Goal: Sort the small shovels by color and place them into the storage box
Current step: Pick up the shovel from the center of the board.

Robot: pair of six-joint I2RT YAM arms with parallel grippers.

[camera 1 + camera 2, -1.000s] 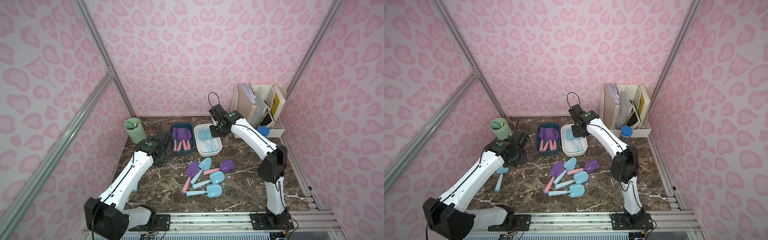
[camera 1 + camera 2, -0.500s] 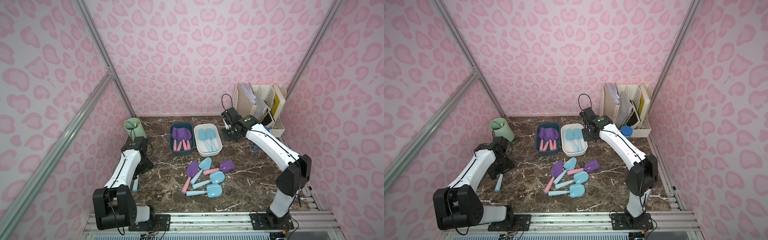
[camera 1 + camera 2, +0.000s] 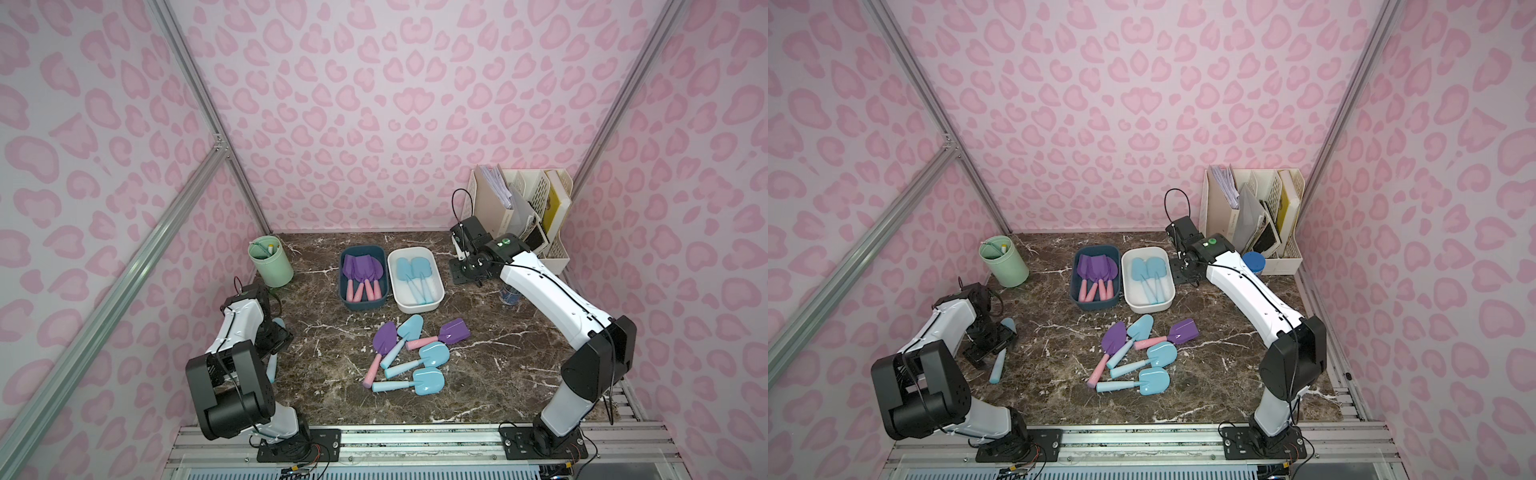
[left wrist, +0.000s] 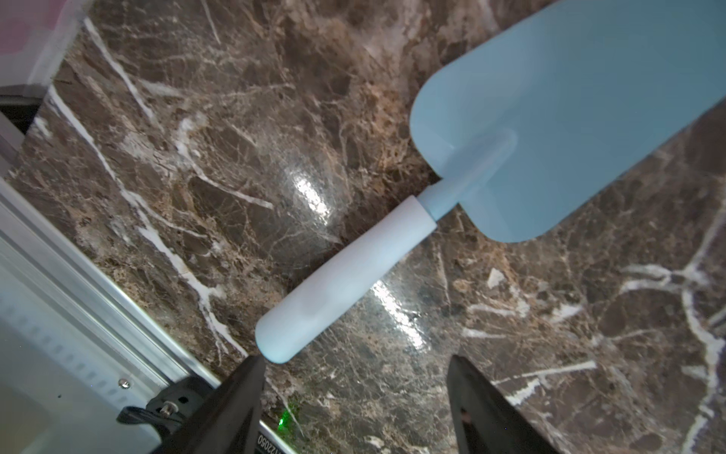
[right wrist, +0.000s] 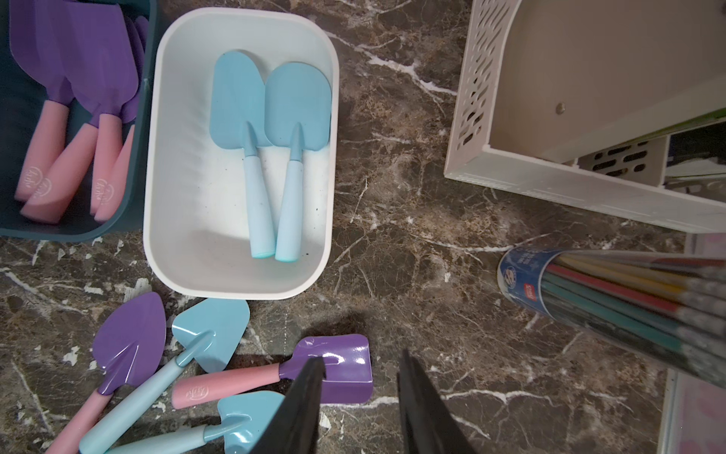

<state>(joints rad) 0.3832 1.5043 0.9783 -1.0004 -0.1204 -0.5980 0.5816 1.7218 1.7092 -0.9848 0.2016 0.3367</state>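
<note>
The storage box is two tubs side by side: a dark blue tub [image 3: 362, 306] with several purple, pink-handled shovels, and a white tub [image 3: 417, 308] with two light blue shovels [image 5: 271, 129]. Several more shovels [image 3: 409, 357] of both colours lie piled mid-table. One light blue shovel [image 3: 1000, 357] lies alone at the left. My left gripper [image 4: 355, 359] hovers open over it, its handle end [image 4: 275, 342] just ahead of one fingertip and nothing between the jaws. My right gripper [image 5: 361, 357] hangs right of the white tub, open by a narrow gap and empty.
A green cup [image 3: 270, 261] stands at the back left. A cream file organizer [image 3: 523, 216] fills the back right corner, with a blue-capped tube of pencils [image 5: 589, 291] in front of it. Pink walls close three sides and a metal rail [image 3: 415, 436] runs along the front.
My left arm has drawn back from the dark blue tub to the lone blue shovel at the left, jaws widening. My right arm has swung from over the white tub towards the organizer.
</note>
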